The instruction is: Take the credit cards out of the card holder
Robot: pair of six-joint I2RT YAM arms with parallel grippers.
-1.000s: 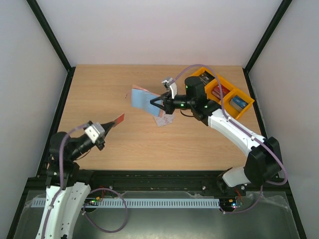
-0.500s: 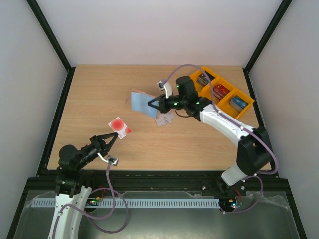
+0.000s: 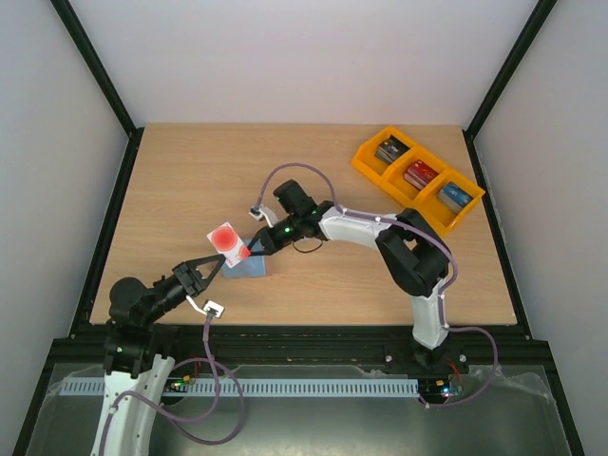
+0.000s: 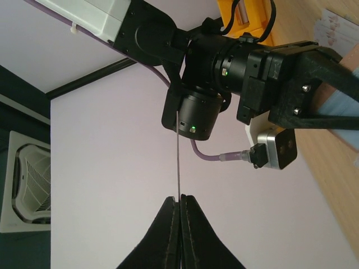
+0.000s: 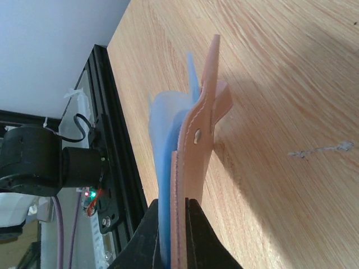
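My left gripper [image 3: 211,267] is shut on the white credit card with a red circle [image 3: 226,238], held above the table's near left. In the left wrist view the card [image 4: 178,162] shows edge-on between the closed fingertips [image 4: 180,199]. My right gripper [image 3: 251,251] is shut on the card holder [image 3: 250,269], whose light blue side shows just right of the held card. In the right wrist view the holder [image 5: 197,140] is pinkish-tan outside and blue inside, pinched edge-on just above the wood. A whitish card [image 4: 335,25] lies on the table behind the right arm.
An orange bin [image 3: 369,157] with three compartments holding dark, red and blue boxes stands at the back right. The right arm stretches across the table's middle. The black frame rail [image 3: 285,332] runs along the near edge.
The right arm has swung from the table's middle toward the near left with the card holder, stopping beside the left gripper. The left gripper dropped nearer and lower with its card.
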